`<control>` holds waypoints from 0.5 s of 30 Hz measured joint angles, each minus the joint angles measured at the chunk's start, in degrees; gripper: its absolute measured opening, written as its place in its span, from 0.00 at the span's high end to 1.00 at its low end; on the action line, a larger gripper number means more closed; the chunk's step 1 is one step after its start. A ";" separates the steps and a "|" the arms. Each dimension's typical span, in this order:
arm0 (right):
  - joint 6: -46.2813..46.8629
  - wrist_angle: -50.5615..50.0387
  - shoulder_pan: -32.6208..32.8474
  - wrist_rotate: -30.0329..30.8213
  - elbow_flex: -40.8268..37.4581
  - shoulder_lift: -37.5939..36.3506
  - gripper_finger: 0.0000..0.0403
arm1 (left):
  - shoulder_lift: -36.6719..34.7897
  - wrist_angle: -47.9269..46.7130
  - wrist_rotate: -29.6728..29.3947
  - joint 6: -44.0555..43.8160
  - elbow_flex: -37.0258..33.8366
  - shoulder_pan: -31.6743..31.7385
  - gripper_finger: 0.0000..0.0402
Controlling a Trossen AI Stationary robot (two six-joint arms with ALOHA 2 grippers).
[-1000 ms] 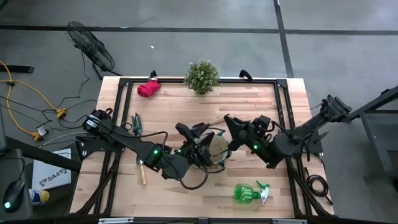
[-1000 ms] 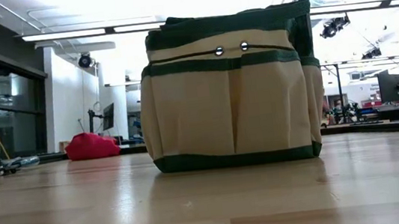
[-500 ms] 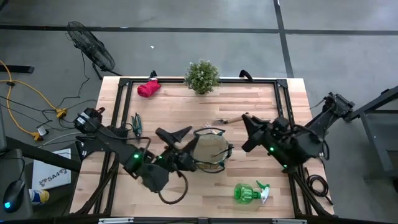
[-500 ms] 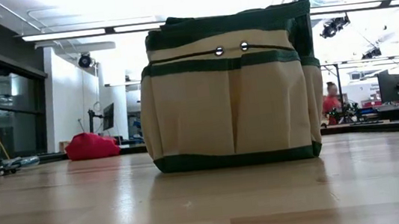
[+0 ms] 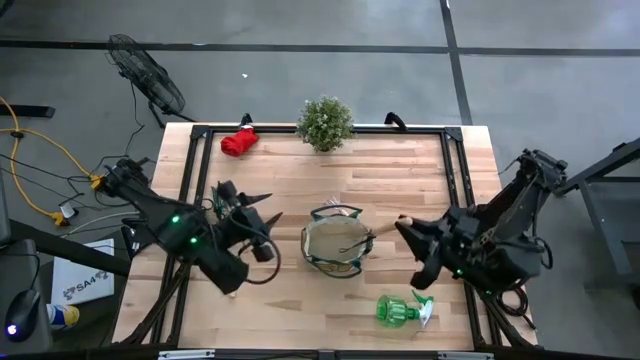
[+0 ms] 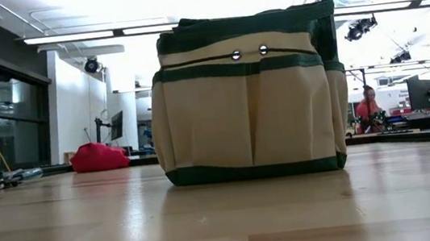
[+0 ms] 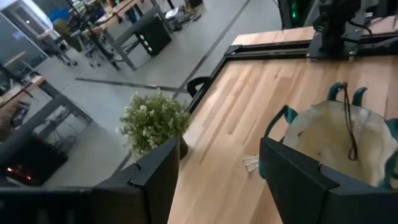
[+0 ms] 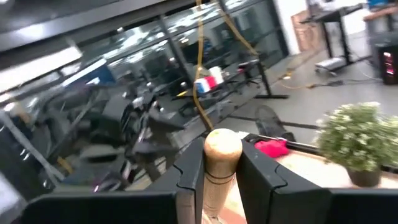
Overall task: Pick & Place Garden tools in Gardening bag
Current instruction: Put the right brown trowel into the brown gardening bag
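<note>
Trowel (image 8: 222,163) pinched in right gripper (image 8: 221,180), probably clear of bag (image 5: 338,240); left gripper (image 7: 217,180) open, empty; needed centering over opening.

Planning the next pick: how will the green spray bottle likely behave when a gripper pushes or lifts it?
The green spray bottle lies on its side on the table, so a push would probably roll its rounded body. Its smooth plastic may slip between fingers. The white trigger end looks the easier place to grip.
</note>
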 joint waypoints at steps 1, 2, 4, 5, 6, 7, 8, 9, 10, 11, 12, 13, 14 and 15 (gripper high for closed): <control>0.18 -1.10 0.02 -0.94 0.00 0.28 0.86 | -0.17 -0.74 -0.34 -0.90 0.01 -0.52 0.46; 0.42 -2.26 -0.20 -2.47 0.00 0.62 0.86 | -0.21 -1.36 -0.91 -1.74 0.02 -0.99 0.46; 0.88 -3.58 -0.84 -6.32 0.00 1.34 0.86 | -0.10 -2.70 -2.11 -3.43 0.01 -1.99 0.46; 1.87 -4.49 -1.37 -8.59 0.00 1.66 0.86 | -0.04 -3.22 -2.52 -4.32 -0.02 -2.39 0.46; 3.21 -5.77 -2.00 -11.05 0.00 1.88 0.86 | -0.04 -3.63 -3.24 -5.19 -0.02 -2.72 0.46; 5.23 -7.75 -2.66 -13.62 0.00 2.12 0.86 | -0.09 -3.71 -3.59 -5.84 -0.02 -2.98 0.46; 8.14 -10.03 -3.49 -16.21 0.00 2.36 0.86 | -0.12 -3.69 -3.55 -6.40 -0.02 -3.01 0.46; 11.72 -12.38 -4.41 -18.65 0.00 2.66 0.86 | -0.12 -3.54 -3.38 -6.73 -0.01 -3.01 0.46; 15.15 -14.67 -5.49 -21.42 0.00 2.94 0.86 | -0.10 -3.36 -2.84 -6.89 0.00 -3.03 0.46; 18.54 -16.65 -6.68 -24.91 0.00 3.42 0.86 | -0.08 -3.41 -2.02 -6.99 -0.02 -3.01 0.46; 21.23 -17.85 -7.88 -28.48 0.00 3.86 0.86 | -0.08 -3.49 -1.69 -7.16 0.00 -3.01 0.46; 23.22 -18.69 -8.93 -31.87 0.00 4.41 0.86 | -0.08 -3.47 -1.59 -7.39 0.00 -3.01 0.46; 24.84 -19.10 -9.98 -35.08 0.00 5.03 0.86 | -0.08 -3.47 -1.23 -7.40 -0.01 -3.01 0.46; 26.13 -19.13 -10.86 -37.91 0.00 5.67 0.86 | -0.08 -3.48 -0.90 -7.42 -0.02 -3.01 0.46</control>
